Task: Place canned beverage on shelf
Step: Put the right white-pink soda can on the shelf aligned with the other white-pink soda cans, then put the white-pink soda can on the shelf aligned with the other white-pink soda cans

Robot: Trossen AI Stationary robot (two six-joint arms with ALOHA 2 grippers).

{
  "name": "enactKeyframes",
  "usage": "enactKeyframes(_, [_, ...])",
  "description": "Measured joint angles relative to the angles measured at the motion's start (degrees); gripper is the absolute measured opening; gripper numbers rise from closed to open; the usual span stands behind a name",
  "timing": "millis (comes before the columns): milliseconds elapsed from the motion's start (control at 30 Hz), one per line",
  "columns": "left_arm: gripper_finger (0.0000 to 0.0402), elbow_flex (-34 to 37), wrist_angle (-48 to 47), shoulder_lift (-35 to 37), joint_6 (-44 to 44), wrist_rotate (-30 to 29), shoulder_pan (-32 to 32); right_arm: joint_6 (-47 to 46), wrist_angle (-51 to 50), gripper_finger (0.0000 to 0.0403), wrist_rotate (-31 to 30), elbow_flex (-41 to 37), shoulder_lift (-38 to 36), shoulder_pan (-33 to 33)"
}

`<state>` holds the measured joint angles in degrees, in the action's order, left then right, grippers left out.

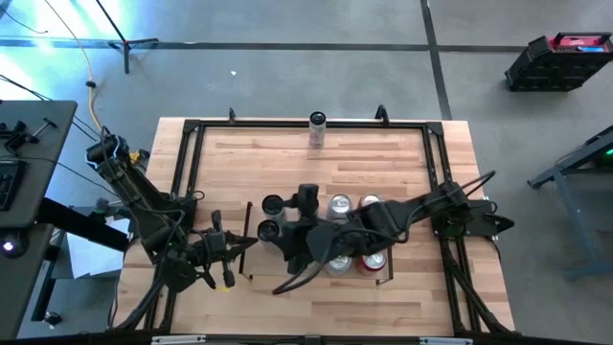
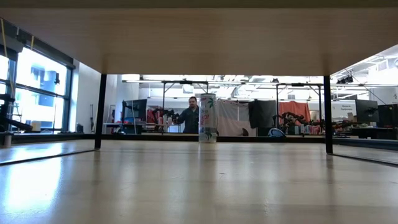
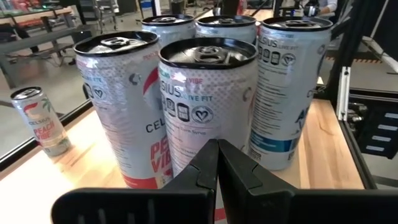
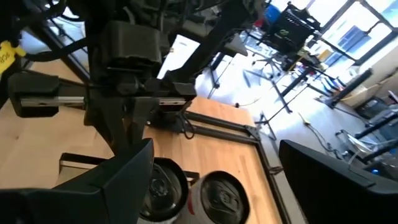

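Several tall white beverage cans (image 3: pixel 208 106) stand upright and close together on the shelf (image 1: pixel 247 225), a light-wood bay edged by thin black rails. The two nearest my left gripper have black tops (image 1: pixel 269 230). One more can (image 1: pixel 317 129) stands alone by the table's far edge, also seen in the low view (image 2: pixel 208 118). My left gripper (image 3: pixel 217 149) is shut and points level at the cluster from the table's left (image 1: pixel 247 247). My right gripper (image 4: pixel 217 162) hangs open above the black-topped cans (image 4: pixel 165 186), reaching in from the right (image 1: pixel 290 235). My left gripper's shut fingertips (image 3: pixel 214 155) stand right in front of the side wall of the nearest black-topped can (image 3: pixel 205 124), level, from the table's left. Whether they touch it I cannot tell.
A larger black frame (image 1: pixel 192 129) edges the tabletop. In the low view the shelf's underside (image 2: pixel 199 37) spans the top, on black legs (image 2: pixel 98 112). A person (image 2: pixel 189 115) stands in the room beyond the far edge. Bare wood lies between the cluster and the far can.
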<state>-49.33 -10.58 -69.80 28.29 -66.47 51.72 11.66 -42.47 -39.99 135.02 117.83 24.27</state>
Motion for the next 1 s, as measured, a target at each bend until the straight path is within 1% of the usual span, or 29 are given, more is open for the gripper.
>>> enactKeyframes(100, [0.0000,0.0,0.0,0.0,-0.3,0.0,-0.6,0.0,-0.8,0.0331,-2.3,0.0,-0.3,0.7])
enactKeyframes(233, [0.0000,0.0,0.3,0.0,-0.4,2.8,-1.8,-1.5,-4.0,0.0331,-5.3,0.0,-0.4,1.2])
enactKeyframes(300, [0.0000,0.0,1.6,-0.1,-1.5,3.2,-1.9,-2.7,-5.7,0.0331,-6.6,0.0,-0.4,1.3])
enactKeyframes(433, [0.0000,0.0,2.1,-0.1,-2.9,3.4,-1.6,-5.3,-9.0,0.0331,-7.1,0.0,-0.4,1.2])
enactKeyframes(600, [0.0000,0.0,0.7,1.4,-3.0,3.4,0.9,-7.2,-13.5,0.0331,-8.2,-0.1,-1.4,1.1])
enactKeyframes(733, [0.0000,0.0,0.4,4.9,-4.5,2.9,2.7,-13.1,-17.5,0.0331,-10.6,-0.1,-5.7,0.9])
enactKeyframes(800, [0.0000,0.0,0.5,7.3,-6.6,2.1,3.1,-16.7,-20.3,0.0331,-10.4,0.0,-8.3,0.0])
enactKeyframes(933, [0.0000,0.0,0.9,13.6,-14.5,1.1,3.5,-22.4,-26.8,0.0331,-9.2,0.0,-12.0,-2.3])
enactKeyframes(1000, [0.0000,0.0,2.6,17.4,-18.2,-0.3,3.3,-23.8,-29.8,0.0331,-7.6,0.0,-13.3,-3.5])
